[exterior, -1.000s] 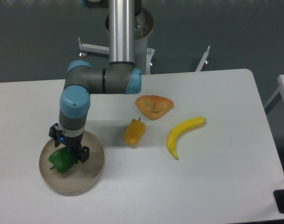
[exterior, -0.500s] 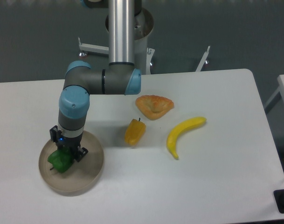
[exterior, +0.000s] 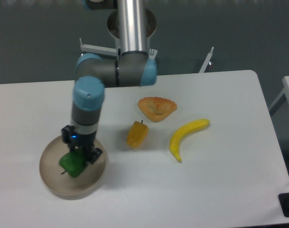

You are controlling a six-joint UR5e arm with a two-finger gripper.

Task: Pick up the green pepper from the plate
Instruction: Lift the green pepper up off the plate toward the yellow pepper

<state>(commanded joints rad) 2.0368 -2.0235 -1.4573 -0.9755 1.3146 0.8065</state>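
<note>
1. Fixed camera, grasp: we see the hand [exterior: 79, 154] pointing down over the plate [exterior: 51, 178], its fingers closed on the green pepper [exterior: 71, 164], which sits directly beneath the wrist.
2. Fixed camera, pepper position: we place the green pepper within the plate's outline, towards its centre-right; we cannot tell whether it touches the dish floor or hangs just above it.
3. Fixed camera, container: the plate stands near the front-left corner of the counter [exterior: 220, 190] and holds only the green pepper.
4. Fixed camera, surroundings: we note a yellow-orange pepper [exterior: 136, 134], a pastry [exterior: 156, 108] and a banana [exterior: 186, 136] lying on the counter, well apart from the plate.
</note>
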